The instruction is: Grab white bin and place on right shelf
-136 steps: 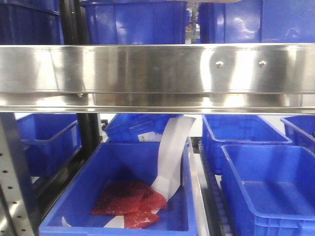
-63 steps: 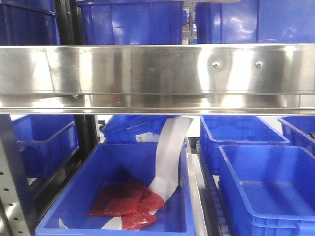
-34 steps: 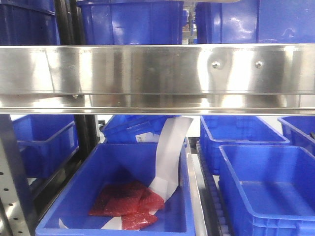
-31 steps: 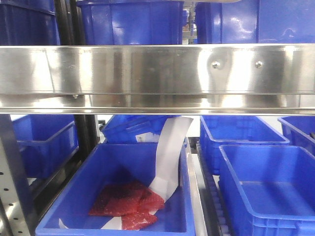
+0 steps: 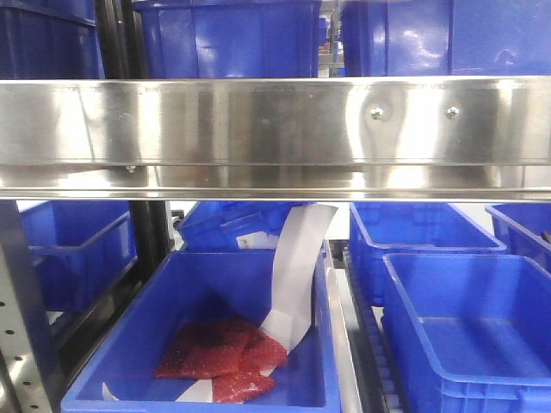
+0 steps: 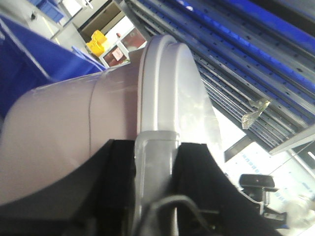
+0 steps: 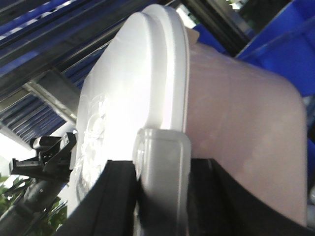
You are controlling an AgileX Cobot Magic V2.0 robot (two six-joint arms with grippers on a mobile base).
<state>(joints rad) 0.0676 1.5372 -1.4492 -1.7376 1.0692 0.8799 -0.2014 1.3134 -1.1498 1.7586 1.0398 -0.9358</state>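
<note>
The white bin (image 6: 98,123) fills the left wrist view, pale pinkish with a white lid rim. My left gripper (image 6: 155,147) is shut on the translucent latch at its rim, a black finger (image 6: 118,172) on each side. In the right wrist view the white bin (image 7: 236,123) shows lid and side, and my right gripper (image 7: 162,167) is shut on the latch at that end. The right shelf (image 5: 275,120) crosses the front view as a broad shiny steel rail with two screws. Neither the bin nor the grippers appear in that front view.
Blue bins (image 5: 232,39) stand on the level above the rail. Below it are more blue bins (image 5: 465,327), one (image 5: 207,344) holding red packets and a white paper strip. A perforated upright (image 5: 21,327) stands at the left.
Since 2.2 s ago the rack has slid slightly left in the front view. Over the last second the bin's pale edge has risen out of the top of that view.
</note>
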